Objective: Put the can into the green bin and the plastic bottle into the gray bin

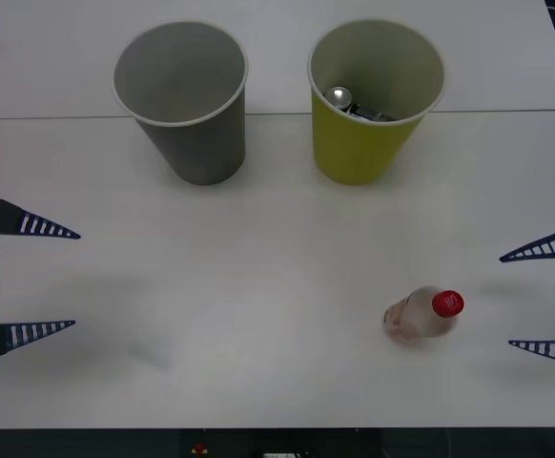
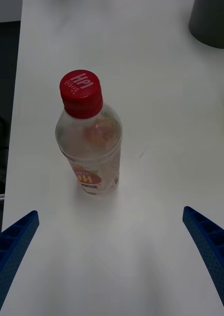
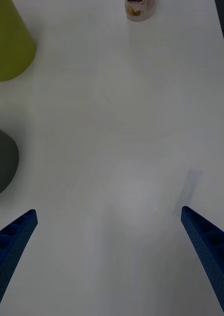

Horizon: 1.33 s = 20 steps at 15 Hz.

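Note:
The can (image 1: 354, 103) lies inside the green bin (image 1: 363, 153), its silver end showing. To its left stands the gray bin (image 1: 196, 143). Upright on the white table, front right, is the plastic bottle (image 1: 422, 317) with its red cap; the right wrist view has the plastic bottle (image 2: 89, 143) straight ahead of the fingers. My right gripper (image 1: 544, 301) is open just right of the bottle, apart from it. At the table's left side, my left gripper (image 1: 34, 279) is open and holds nothing. The left wrist view catches the green bin (image 3: 8, 44), the gray bin (image 3: 3, 160) and the bottle's base (image 3: 140, 10).
The white table (image 1: 258, 286) has bare room between the grippers and in front of both bins. A seam runs across it behind the bins. Its front edge lies just below the bottle.

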Tool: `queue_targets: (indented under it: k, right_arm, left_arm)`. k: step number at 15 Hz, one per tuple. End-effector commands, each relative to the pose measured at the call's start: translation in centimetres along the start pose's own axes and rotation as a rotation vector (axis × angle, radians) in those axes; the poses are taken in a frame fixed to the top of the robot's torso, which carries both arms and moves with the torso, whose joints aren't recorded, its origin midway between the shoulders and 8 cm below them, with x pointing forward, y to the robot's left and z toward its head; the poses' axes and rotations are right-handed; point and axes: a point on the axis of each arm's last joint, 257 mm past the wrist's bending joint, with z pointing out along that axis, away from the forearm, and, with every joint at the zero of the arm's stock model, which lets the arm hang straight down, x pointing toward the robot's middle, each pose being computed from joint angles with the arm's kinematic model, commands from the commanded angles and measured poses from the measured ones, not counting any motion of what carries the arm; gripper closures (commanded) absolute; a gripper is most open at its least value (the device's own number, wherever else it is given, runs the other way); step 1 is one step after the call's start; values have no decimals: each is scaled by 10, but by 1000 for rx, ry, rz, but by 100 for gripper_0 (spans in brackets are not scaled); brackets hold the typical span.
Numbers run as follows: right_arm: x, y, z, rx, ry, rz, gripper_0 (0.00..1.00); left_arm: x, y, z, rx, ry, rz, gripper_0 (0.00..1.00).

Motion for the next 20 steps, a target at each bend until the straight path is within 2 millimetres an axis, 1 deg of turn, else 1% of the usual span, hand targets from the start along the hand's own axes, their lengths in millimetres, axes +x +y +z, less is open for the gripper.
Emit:
queue_targets:
  k: [1,3,7,11,16,20]
  right_arm:
    - [11,-1,10,16,-60,-17,0]
    - [14,-1,17,31,-90,-30,0]
    - [17,7,35,41,-155,16,0]
    - [15,14,51,58,-216,38,0]
    - [13,15,75,86,-269,61,0]
    - [4,17,97,104,-332,82,0]
  left_arm:
    - [0,0,0,0,0,0,0]
    - [0,0,0,0,0,0,0]
    - [0,0,0,0,0,0,0]
    - [0,0,0,0,0,0,0]
    - [0,0,0,0,0,0,0]
    - [0,0,0,0,0,0,0]
